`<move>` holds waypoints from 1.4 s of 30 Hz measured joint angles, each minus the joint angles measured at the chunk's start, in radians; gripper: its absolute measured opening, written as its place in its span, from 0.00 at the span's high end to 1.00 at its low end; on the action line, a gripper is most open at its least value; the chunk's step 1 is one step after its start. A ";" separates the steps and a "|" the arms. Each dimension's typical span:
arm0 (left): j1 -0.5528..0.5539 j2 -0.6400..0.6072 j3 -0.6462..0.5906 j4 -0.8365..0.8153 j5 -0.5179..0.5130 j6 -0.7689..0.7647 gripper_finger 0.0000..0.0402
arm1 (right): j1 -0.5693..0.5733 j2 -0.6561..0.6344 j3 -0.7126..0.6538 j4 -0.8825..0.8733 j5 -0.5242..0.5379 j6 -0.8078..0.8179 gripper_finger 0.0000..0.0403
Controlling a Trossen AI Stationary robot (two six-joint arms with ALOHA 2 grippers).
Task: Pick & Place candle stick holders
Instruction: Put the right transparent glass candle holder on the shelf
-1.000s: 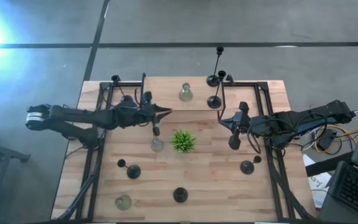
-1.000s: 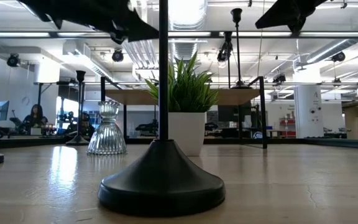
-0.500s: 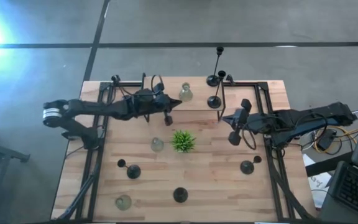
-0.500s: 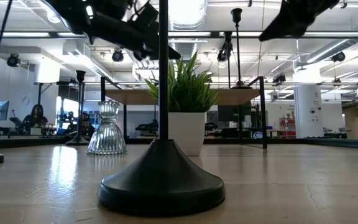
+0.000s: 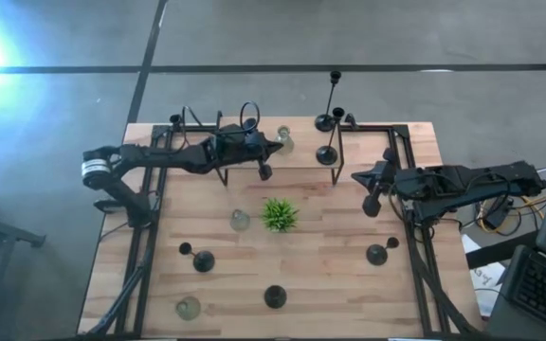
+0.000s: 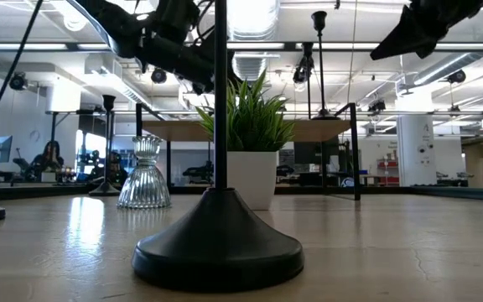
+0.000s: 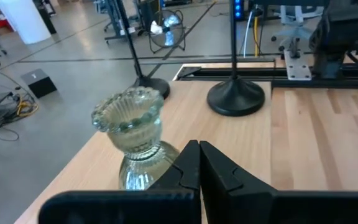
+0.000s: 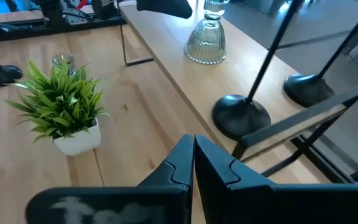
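My left gripper (image 5: 278,145) is shut and empty, hovering by the rim of a clear glass candle stick holder (image 7: 132,140) that stands on its base on the far board (image 5: 301,156). It touches nothing. My right gripper (image 5: 354,176) is shut and empty above the table's right part. Two tall black holders (image 5: 327,154) (image 5: 323,121) stand on their round bases at the far edge. Three short black ones (image 5: 203,260) (image 5: 275,296) (image 5: 376,253) and two more glass ones (image 5: 241,220) (image 5: 189,307) stand nearer.
A small green plant in a white pot (image 5: 279,214) stands mid-table. Black metal frame rails (image 5: 150,189) (image 5: 408,189) run along the table's left and right sides. In the low view a black holder's base (image 6: 218,247) stands close to the camera.
My left gripper has gone from above the middle glass holder toward the table's far edge and right, up to the far glass holder. My right gripper has drawn back a little toward the table's right edge. No holder has moved.
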 joint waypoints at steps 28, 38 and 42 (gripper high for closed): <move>0.100 0.175 0.156 -0.003 0.068 0.031 1.00 | 0.001 -0.097 -0.074 0.023 -0.001 0.002 0.98; 0.127 0.184 0.168 -0.004 0.071 0.031 1.00 | 0.001 -0.097 -0.074 0.023 -0.001 0.002 0.98; 0.131 0.186 0.174 -0.004 0.086 0.031 1.00 | 0.001 -0.097 -0.074 0.023 -0.001 0.008 0.98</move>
